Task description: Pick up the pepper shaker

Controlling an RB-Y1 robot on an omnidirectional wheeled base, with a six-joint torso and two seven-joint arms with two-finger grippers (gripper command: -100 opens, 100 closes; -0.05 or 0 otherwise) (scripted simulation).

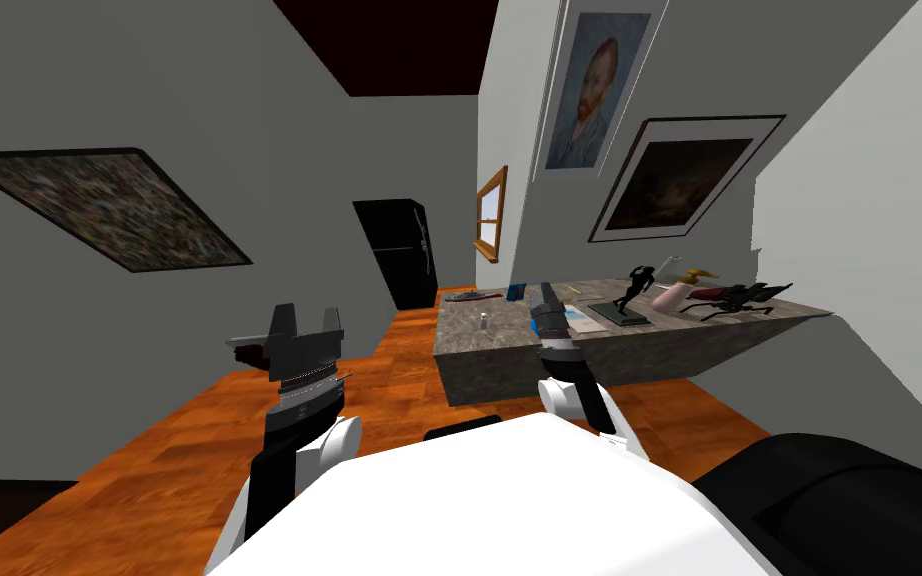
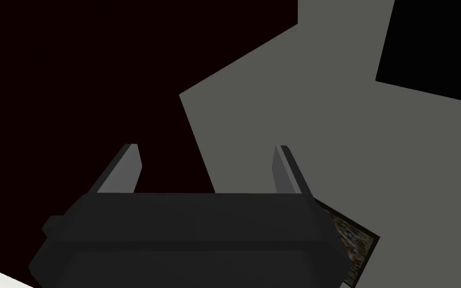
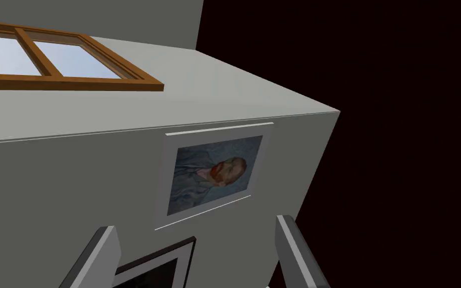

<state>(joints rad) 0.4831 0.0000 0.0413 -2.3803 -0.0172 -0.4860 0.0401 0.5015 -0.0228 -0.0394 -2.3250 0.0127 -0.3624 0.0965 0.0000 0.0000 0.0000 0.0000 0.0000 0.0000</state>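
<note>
Two pincers, both spread and holding nothing, hang in front of me while the pepper shaker point(image 1: 483, 322), a small pale bottle, stands upright on the stone-patterned table point(image 1: 649, 352). The right pincer point(image 1: 547, 295) is raised on its arm at the table's near edge. The shaker sits just to its left, on the side towards the other arm, close by but not between the blades. How far beyond the fingertips it lies I cannot judge from the head view. The right fingers point(image 3: 97, 260) stand wide apart and point upward rather than down at the tabletop, so I judge this a carrying posture for the approach, not an aimed grasp. The wrist would have to tip down and swing left before the blades could straddle the bottle. The left pincer point(image 1: 306, 320) is held over the wooden floor point(image 1: 199, 430), well apart from the table and far to the shaker's left, its fingers point(image 2: 122, 172) likewise wide and aimed up. It seems parked out of the way so the right arm can work alone. To the right pincer's right, farther along the tabletop, stand a black statuette point(image 1: 633, 290) and a pink vessel point(image 1: 671, 294), well clear of the shaker, which leaves room around it for open blades. The shaker is small and narrow, so I expect it could tip if one blade touches first.
</note>
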